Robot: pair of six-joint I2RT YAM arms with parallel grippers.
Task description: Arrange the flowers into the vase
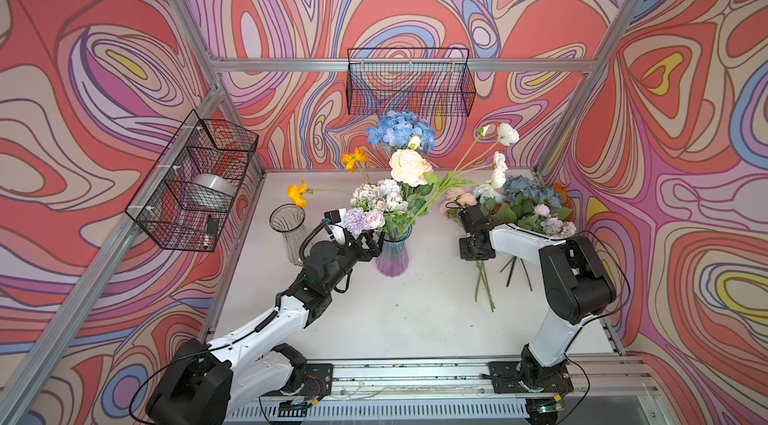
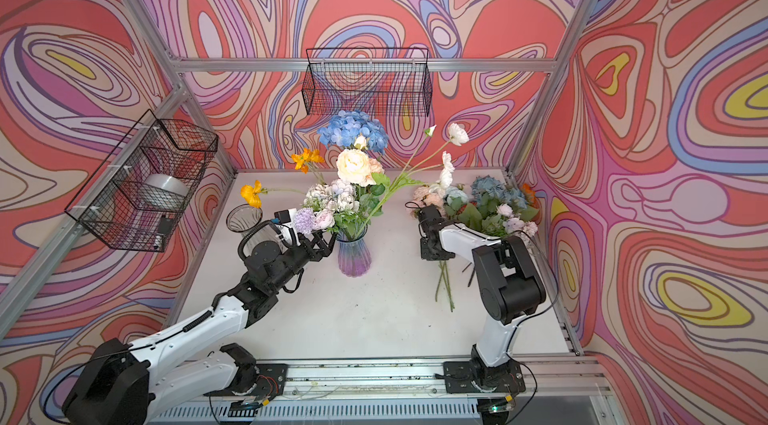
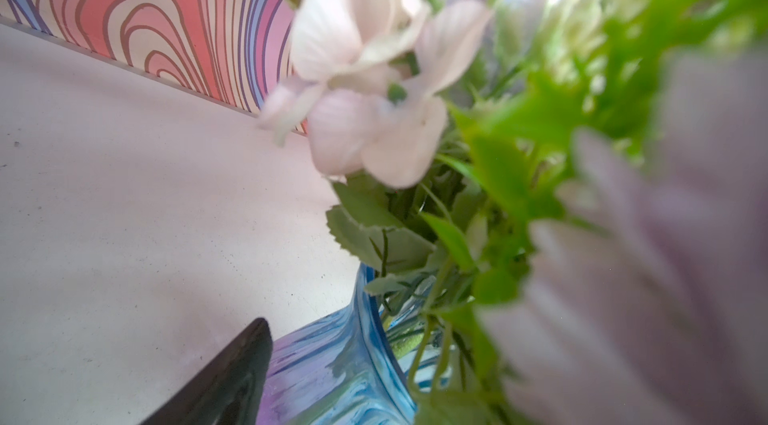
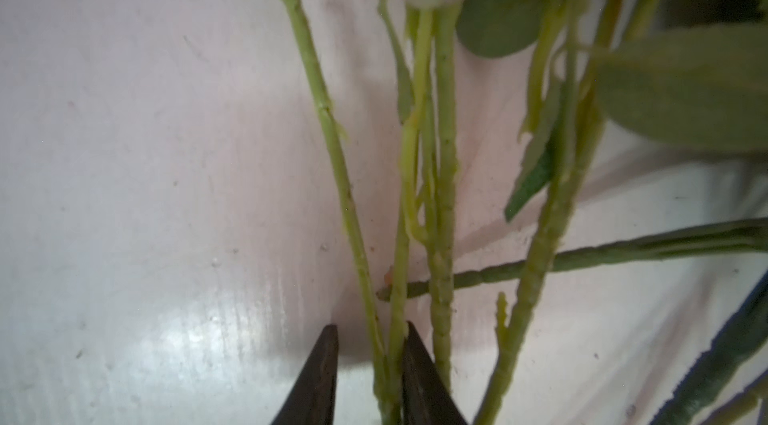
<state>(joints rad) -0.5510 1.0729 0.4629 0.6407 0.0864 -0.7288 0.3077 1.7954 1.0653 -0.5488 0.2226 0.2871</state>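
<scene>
Swirling red, pink and lilac wallpaper surrounds a white table [image 1: 395,319] seen from above; a black wire basket [image 1: 409,82] hangs on the back wall and a second basket [image 1: 191,182] on the left wall. Near the middle of the table stands a ribbed blue-and-purple glass vase [image 1: 392,256]. It holds a blue hydrangea [image 1: 400,130] at the back, a large cream rose [image 1: 409,167] in front of it, orange poppies [image 1: 354,159] leaning out to the left, white poppies [image 1: 508,134] on long stems reaching right, and a pale lilac-pink bunch [image 1: 376,202] low at the front. An empty clear glass vase [image 1: 289,227] stands just to its left.

The left gripper [image 1: 374,246] sits at the coloured vase's neck, under the lilac-pink bunch, jaws spread apart and released. The left wrist view shows one dark finger [image 3: 232,377] beside the vase's shoulder, the other hidden behind blurred petals.

On the right of the table lies a heap of loose flowers [image 1: 523,202], teal and peach heads toward the back wall, green stems [image 1: 484,286] pointing forward. The right gripper [image 1: 477,254] points straight down onto those stems. In the right wrist view its fingertips [image 4: 324,369] straddle a pair of thin stems [image 4: 397,298]; one tip touches them, a sliver of table shows beside the other, so the jaws are narrow but not clamped
</scene>
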